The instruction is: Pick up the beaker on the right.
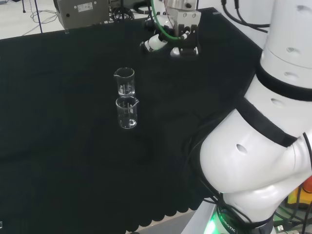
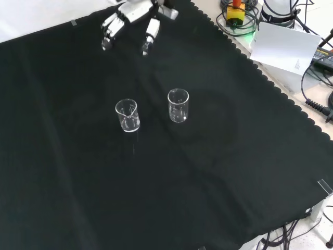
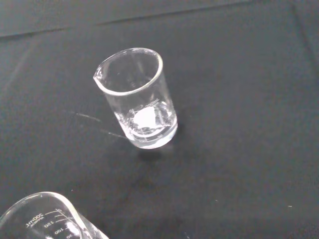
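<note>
White graduation marks and numerals are printed on the wall of a clear glass beaker [image 3: 45, 221] in the wrist view. A white label is borne by a grey metal box [image 1: 83, 7], its print too small to be read.

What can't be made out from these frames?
- Hand, front view: cut off by the top edge; palm hidden.
- Near beaker, wrist view: cut off by the edge; only its rim and part of its wall show.
- Beakers, head view: clear glass, too small to tell contents.
</note>
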### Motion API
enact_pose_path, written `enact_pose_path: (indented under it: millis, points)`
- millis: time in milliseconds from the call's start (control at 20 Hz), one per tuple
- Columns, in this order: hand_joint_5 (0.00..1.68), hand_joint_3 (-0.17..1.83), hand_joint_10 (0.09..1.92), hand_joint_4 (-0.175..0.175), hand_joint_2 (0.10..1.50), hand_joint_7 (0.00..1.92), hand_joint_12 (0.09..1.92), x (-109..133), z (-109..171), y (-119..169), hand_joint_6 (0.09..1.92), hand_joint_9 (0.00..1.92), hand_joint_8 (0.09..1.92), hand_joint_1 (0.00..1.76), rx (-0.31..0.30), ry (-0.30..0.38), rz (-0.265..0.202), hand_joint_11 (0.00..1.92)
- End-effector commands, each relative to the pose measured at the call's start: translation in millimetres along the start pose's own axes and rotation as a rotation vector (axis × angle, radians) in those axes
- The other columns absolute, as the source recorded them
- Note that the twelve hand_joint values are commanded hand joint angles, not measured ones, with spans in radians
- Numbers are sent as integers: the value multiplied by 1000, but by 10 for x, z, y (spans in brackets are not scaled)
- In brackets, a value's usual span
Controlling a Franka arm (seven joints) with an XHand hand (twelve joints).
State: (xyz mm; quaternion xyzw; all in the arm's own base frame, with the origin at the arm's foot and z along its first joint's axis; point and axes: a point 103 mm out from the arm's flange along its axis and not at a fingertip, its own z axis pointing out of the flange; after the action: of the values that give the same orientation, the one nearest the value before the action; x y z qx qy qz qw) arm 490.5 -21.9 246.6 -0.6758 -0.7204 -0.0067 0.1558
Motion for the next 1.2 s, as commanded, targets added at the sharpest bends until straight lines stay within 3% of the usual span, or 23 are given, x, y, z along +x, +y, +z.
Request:
enact_pose_path:
  millis: [50,200,350,500,1000,1200]
  points:
    - [404,-142,701,-28,981,194,1417,-85,396,474,87,371,643,747,20,94,-79,85]
    - [432,-156,689,-30,974,189,1410,-118,503,521,87,350,643,751,47,117,-99,73]
    - [439,-173,676,-31,968,160,1408,-151,644,556,87,316,636,752,77,200,-136,46]
    - [432,-175,647,-29,949,106,1351,-149,784,577,87,212,618,753,68,238,-166,7]
    - [381,-175,654,-30,904,81,1307,-161,1069,707,87,189,609,785,113,294,-198,0]
    - [355,-175,649,-29,884,46,1268,-202,1159,767,87,155,593,788,124,349,-218,0]
